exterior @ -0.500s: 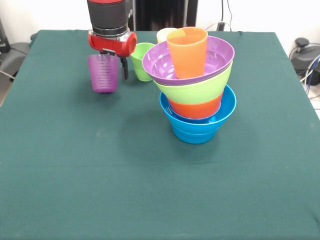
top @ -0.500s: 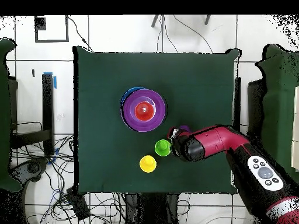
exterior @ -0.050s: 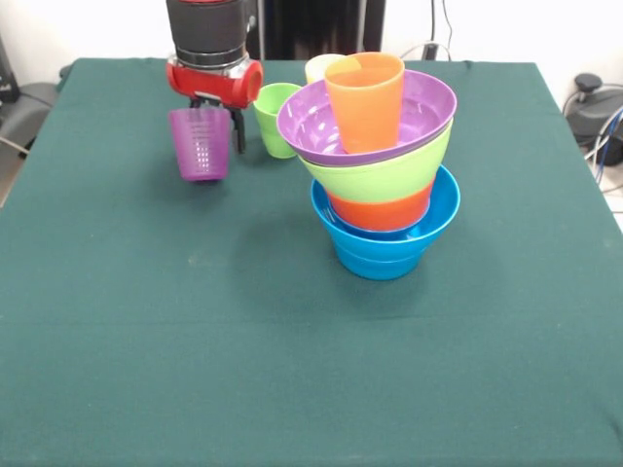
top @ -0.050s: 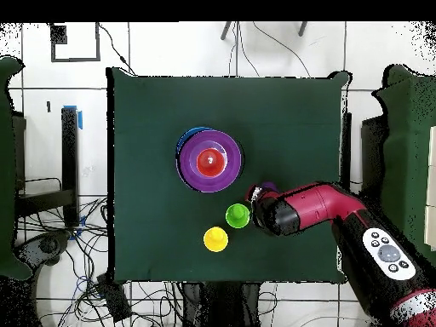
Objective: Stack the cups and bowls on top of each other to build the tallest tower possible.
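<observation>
Pincer (exterior @ -0.050s: 216,131) grips the purple cup (exterior @ -0.050s: 200,144), still at about the same height as a moment ago, beside the green cup (exterior @ -0.050s: 274,119). It looks ready to let go of the cup away from the tower (exterior @ -0.050s: 380,165), where the orange cup (exterior @ -0.050s: 365,100) sits on top.

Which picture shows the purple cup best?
The front view: the purple cup hangs whole in the gripper, clear of the table. In the overhead view the arm hides nearly all of it; only a purple sliver peeks out.
</observation>
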